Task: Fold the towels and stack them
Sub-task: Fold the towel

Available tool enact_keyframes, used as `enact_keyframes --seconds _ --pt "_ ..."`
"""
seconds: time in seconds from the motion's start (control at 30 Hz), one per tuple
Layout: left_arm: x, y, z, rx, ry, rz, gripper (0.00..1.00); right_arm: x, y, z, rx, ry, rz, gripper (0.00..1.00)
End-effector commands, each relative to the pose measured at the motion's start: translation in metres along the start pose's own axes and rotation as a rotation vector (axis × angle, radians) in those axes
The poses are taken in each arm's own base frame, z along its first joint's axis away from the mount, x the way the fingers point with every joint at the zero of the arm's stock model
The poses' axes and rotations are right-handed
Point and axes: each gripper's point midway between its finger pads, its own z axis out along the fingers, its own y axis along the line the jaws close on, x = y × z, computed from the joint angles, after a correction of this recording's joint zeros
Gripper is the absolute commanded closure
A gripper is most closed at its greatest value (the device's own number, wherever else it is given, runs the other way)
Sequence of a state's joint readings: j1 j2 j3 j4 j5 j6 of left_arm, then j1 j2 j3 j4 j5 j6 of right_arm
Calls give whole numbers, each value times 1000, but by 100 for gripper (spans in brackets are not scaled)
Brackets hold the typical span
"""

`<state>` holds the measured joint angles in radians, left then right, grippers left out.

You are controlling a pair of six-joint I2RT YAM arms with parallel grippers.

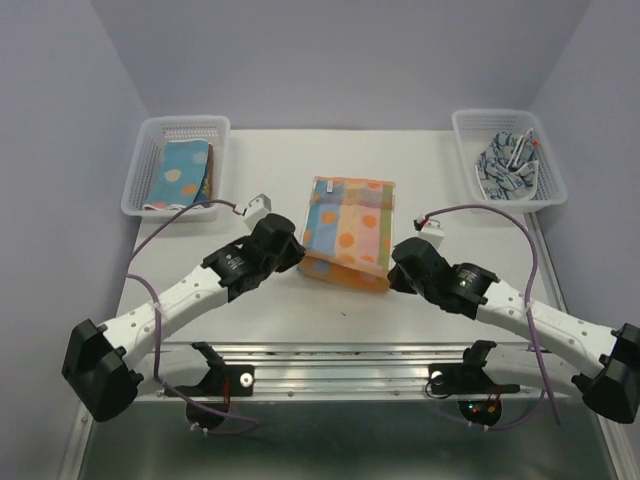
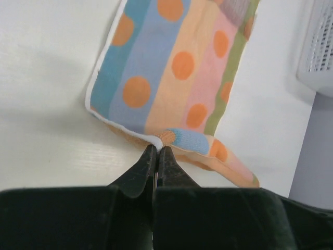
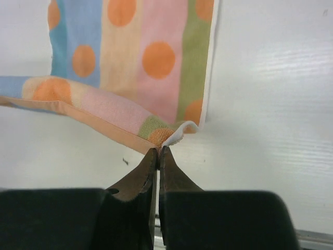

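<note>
A striped pastel towel (image 1: 347, 228) with orange dots lies in the middle of the table, its near edge lifted and curled over. My left gripper (image 1: 297, 252) is shut on the towel's near left corner (image 2: 158, 139). My right gripper (image 1: 393, 272) is shut on the near right corner (image 3: 171, 136). The towel fills the upper part of the left wrist view (image 2: 171, 67) and of the right wrist view (image 3: 130, 57). A folded blue towel (image 1: 180, 172) with orange dots lies in the left basket. A crumpled blue-white patterned towel (image 1: 506, 165) lies in the right basket.
A white mesh basket (image 1: 150, 138) stands at the back left and another (image 1: 468, 128) at the back right. A metal rail (image 1: 340, 365) runs along the table's near edge. Purple walls close in the back and sides.
</note>
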<state>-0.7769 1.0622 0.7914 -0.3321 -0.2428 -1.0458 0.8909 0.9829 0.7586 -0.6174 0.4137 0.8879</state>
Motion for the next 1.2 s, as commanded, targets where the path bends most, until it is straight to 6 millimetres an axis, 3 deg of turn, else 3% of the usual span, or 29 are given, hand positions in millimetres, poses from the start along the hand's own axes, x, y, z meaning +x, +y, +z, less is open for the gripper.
enact_keyframes --seconds 0.0,0.07,0.1,0.17,0.3,0.5,0.77,0.93,1.03,1.17 --pt "-58 -24 13 -71 -196 14 100 -82 16 6 63 -277 56 99" --pt "-67 -24 31 -111 -204 30 100 -94 18 14 59 -284 65 99" --pt "-77 -34 34 -100 -213 20 100 -105 23 19 35 -299 82 99" --pt "-85 -30 54 -129 -201 32 100 -117 17 36 39 -289 86 99" --pt "-116 -49 76 -118 -233 49 100 -155 6 56 80 -345 93 99" --pt "-145 -61 111 -142 -246 101 100 -189 -3 91 70 -333 95 99" --pt "-168 -57 160 -198 -225 143 100 -213 -8 133 73 -316 79 99" --pt "-188 -65 178 -202 -253 163 100 -226 -16 159 94 -309 86 99" --pt "-193 -64 191 -206 -245 167 100 -229 -22 169 118 -302 88 99" --pt "-192 -66 200 -184 -222 187 100 -233 -20 168 116 -299 100 99"
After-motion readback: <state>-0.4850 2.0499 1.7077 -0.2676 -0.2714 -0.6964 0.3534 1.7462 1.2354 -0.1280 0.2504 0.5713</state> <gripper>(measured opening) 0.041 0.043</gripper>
